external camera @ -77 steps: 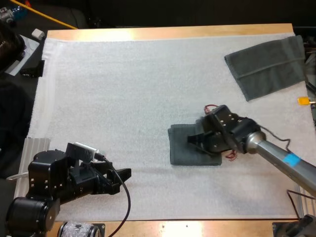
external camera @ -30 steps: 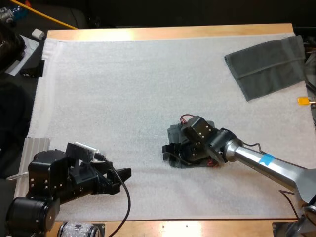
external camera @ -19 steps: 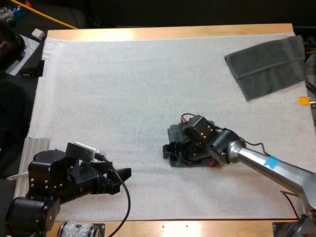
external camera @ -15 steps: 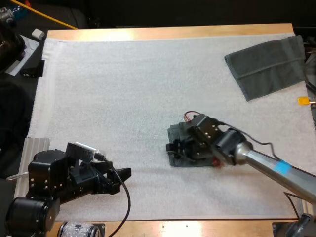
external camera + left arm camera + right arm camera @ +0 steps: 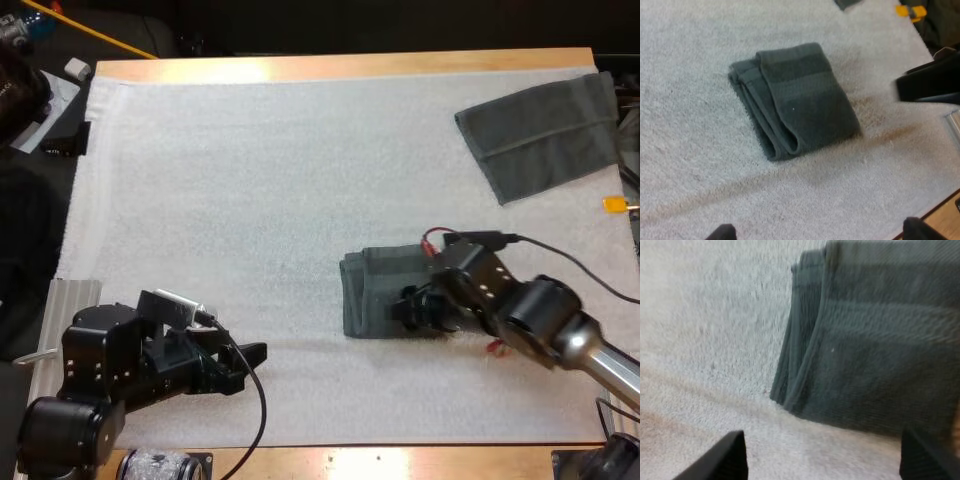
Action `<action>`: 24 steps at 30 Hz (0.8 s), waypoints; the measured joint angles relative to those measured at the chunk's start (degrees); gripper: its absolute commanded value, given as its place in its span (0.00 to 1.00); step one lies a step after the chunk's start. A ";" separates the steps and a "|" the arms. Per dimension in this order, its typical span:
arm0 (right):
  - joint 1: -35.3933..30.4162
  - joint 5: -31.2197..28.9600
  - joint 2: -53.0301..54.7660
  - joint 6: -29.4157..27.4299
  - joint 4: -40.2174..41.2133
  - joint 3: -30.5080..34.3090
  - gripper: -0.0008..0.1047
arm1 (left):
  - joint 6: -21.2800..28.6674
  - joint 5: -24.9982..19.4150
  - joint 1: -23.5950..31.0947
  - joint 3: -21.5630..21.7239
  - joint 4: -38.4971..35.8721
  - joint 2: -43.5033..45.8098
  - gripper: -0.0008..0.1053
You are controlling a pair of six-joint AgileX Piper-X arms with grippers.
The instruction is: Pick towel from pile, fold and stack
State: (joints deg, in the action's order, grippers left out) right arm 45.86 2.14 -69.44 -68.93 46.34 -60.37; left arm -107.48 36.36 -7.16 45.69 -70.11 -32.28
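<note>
This is a robotics lab bench rather than a home or a shop. A wooden desk [image 5: 340, 66] is covered almost edge to edge by a white terry-cloth mat [image 5: 250, 200], the kind of soft surface laid down for trials. Two black and metal robot arms work at the mat: the left arm [image 5: 110, 375] at its near left corner, the right arm [image 5: 565, 335] reaching in from its right edge. A ribbed metal plate [image 5: 72, 295] sits against the mat's left edge. Off the mat's far left corner lies bench clutter: a sheet of paper [image 5: 55, 105], a small white block [image 5: 77, 68] and a yellow rod [image 5: 95, 33]. Two plain grey-green towels lie on the mat like test pieces, a folded towel [image 5: 375, 290] near its middle and a flat towel [image 5: 540, 135] at its far right corner.
</note>
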 measured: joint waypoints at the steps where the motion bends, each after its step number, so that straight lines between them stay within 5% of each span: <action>1: 0.13 -1.01 3.24 -0.59 2.13 -0.15 0.60 | 0.10 0.00 0.00 -0.47 0.16 0.00 0.61; 24: 0.12 -2.94 27.64 1.64 16.32 -0.30 0.60 | -0.63 0.00 0.00 -2.86 4.12 -0.22 0.69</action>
State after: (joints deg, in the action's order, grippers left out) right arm 45.97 -0.80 -41.80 -67.29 62.65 -60.67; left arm -108.10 36.36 -7.16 42.83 -65.99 -32.51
